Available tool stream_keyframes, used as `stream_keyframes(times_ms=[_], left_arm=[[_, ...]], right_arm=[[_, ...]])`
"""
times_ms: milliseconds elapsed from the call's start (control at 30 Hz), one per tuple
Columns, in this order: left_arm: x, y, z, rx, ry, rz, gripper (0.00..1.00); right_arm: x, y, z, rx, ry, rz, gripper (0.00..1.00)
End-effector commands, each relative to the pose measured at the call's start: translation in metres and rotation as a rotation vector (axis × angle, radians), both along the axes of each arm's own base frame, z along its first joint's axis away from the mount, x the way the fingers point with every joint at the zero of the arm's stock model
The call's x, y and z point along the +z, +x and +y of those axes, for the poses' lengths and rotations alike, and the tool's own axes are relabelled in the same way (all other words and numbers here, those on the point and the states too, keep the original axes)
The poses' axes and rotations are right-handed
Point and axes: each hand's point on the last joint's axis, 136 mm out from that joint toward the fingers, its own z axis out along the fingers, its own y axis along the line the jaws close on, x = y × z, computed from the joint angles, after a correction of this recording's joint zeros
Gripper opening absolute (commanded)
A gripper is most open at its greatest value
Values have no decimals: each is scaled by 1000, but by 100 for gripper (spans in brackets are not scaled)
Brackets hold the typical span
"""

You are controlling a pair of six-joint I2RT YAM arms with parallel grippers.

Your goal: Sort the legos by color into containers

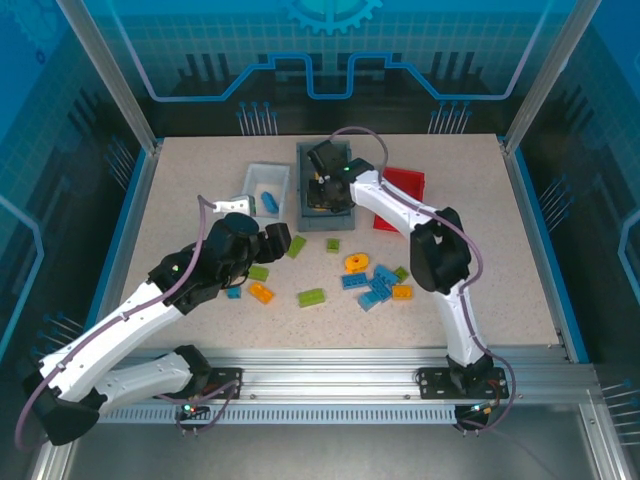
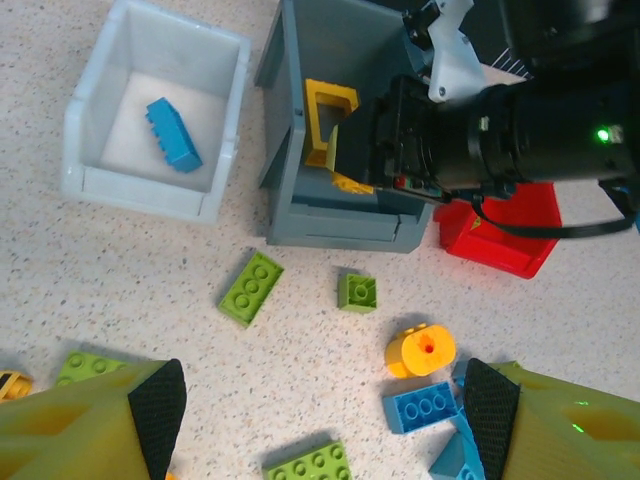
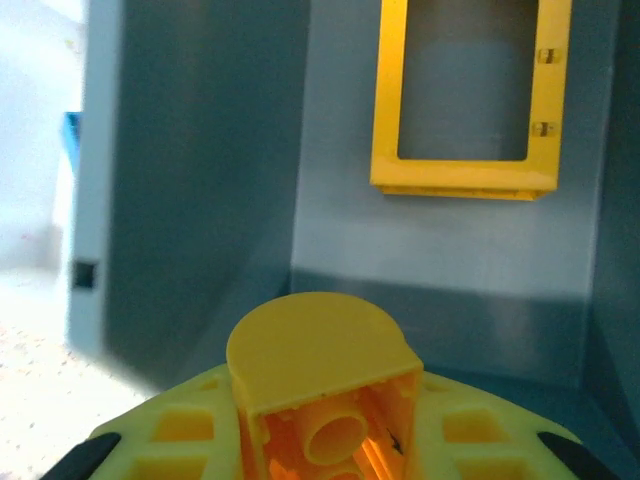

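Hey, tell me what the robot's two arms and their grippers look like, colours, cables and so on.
Both the left arm and right arm have white shells with black joints and a grey-purple cable looping alongside. The left gripper has yellow-green fingers with black pads; the right gripper has yellow latticed fingers.

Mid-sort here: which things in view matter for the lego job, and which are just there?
Job: white plastic bin, blue studded brick inside; dark grey plastic bin, yellow plastic frame inside; red plastic bin; rounded yellow brick in right gripper; loose blue, green, orange bricks.
Just there: speckled tabletop; aluminium rail.
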Motion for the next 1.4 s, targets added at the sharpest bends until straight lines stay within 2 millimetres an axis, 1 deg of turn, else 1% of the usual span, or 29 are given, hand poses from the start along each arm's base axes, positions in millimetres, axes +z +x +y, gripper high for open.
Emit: stream_keyframes(times_ms=[0, 33, 133, 233, 367, 433, 500, 567, 633, 667, 733, 767, 867, 933, 967, 1067, 1200, 1267, 1367], left_arm=[[0, -6, 11, 34, -5, 21, 78], [-1, -7, 11, 35, -3, 25, 78], [-6, -8, 13, 44, 3, 41, 77], [-14, -8, 17, 64, 16, 66, 78], [-26, -7, 24, 98, 47, 128, 77], [-34, -7, 30, 124, 62, 168, 77], [-44, -6, 34, 147, 70, 216, 77], [-56, -5, 40, 177, 69, 273, 76], [-69, -5, 46, 207, 64, 328, 75], [-76, -6, 51, 232, 63, 366, 74], [-91, -14, 65, 283, 91, 438, 72], [-98, -19, 72, 304, 111, 467, 72], [-122, -36, 93, 356, 170, 538, 73], [-137, -46, 103, 376, 184, 573, 76], [-146, -50, 104, 371, 178, 590, 77], [-167, -55, 107, 364, 173, 635, 78], [-190, -55, 109, 347, 212, 675, 77], [-200, -52, 108, 329, 225, 683, 74], [-215, -52, 106, 306, 235, 698, 71]], right_arm=[[-14, 1, -16, -10, -47, 68, 32], [-14, 2, -16, -9, -44, 67, 36], [-7, 2, -14, 3, -30, 62, 45], [14, -3, -10, 23, -26, 21, 51], [50, -12, -12, 13, -28, -47, 52], [69, -18, -16, -2, -27, -86, 51], [90, -28, -21, -11, -26, -146, 49], [118, -43, -24, -3, -14, -234, 48], [137, -64, -21, 50, -3, -324, 49], [143, -79, -17, 95, 7, -366, 51], [146, -108, -8, 200, 21, -430, 53], [142, -126, -2, 261, 33, -443, 54], [118, -172, 13, 425, 83, -410, 59], [99, -198, 21, 497, 126, -352, 59], [91, -211, 27, 540, 150, -326, 59], [73, -242, 41, 635, 178, -276, 60], [58, -257, 50, 663, 187, -225, 60], [55, -257, 49, 647, 189, -210, 60], [55, -256, 49, 634, 191, -210, 60]])
